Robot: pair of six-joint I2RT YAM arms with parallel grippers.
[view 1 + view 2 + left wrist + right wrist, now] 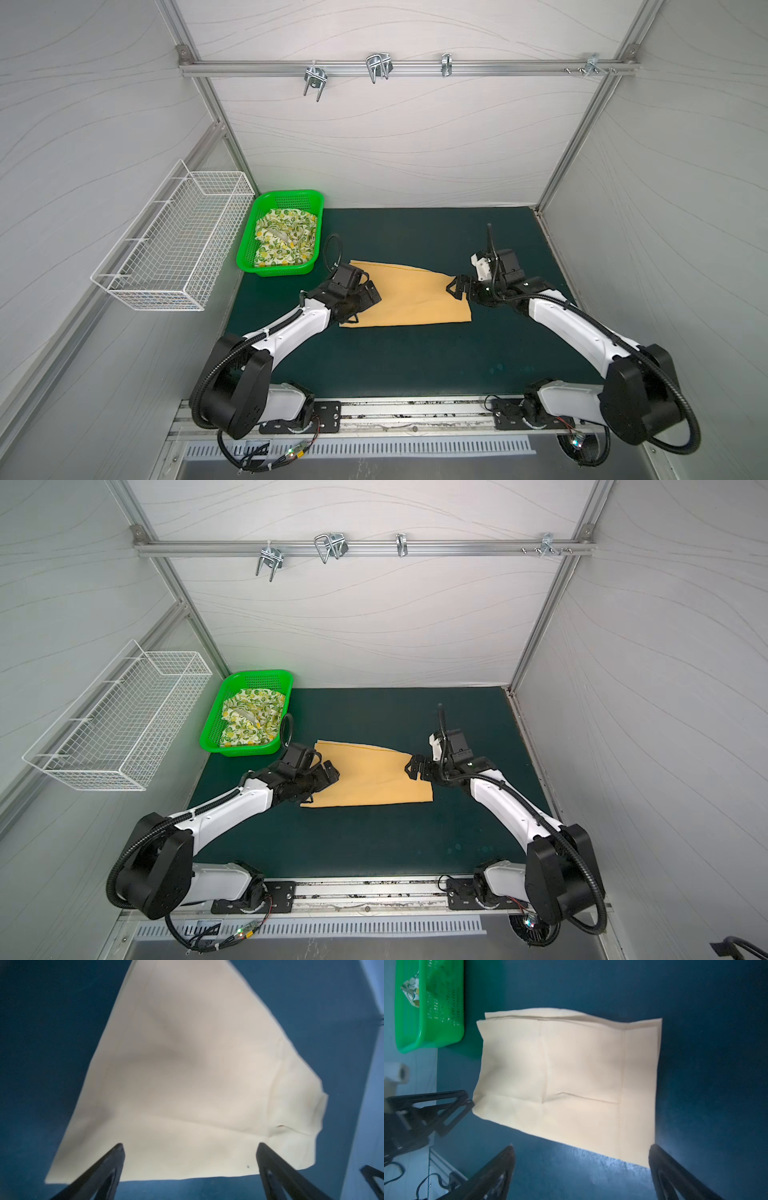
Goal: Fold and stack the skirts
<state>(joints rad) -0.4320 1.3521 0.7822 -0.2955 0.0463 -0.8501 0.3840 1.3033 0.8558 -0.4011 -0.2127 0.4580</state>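
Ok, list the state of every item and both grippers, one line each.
mustard skirt: flat on the mat, held by neither gripper.
lemon-print skirt: crumpled in the green basket, not yet folded.
green basket: upright on the mat, holding the lemon-print skirt.
wire basket: hung on the side wall, nothing visible inside.
left gripper: open, over the mustard skirt's left end.
right gripper: open, at its right end, gripping nothing.
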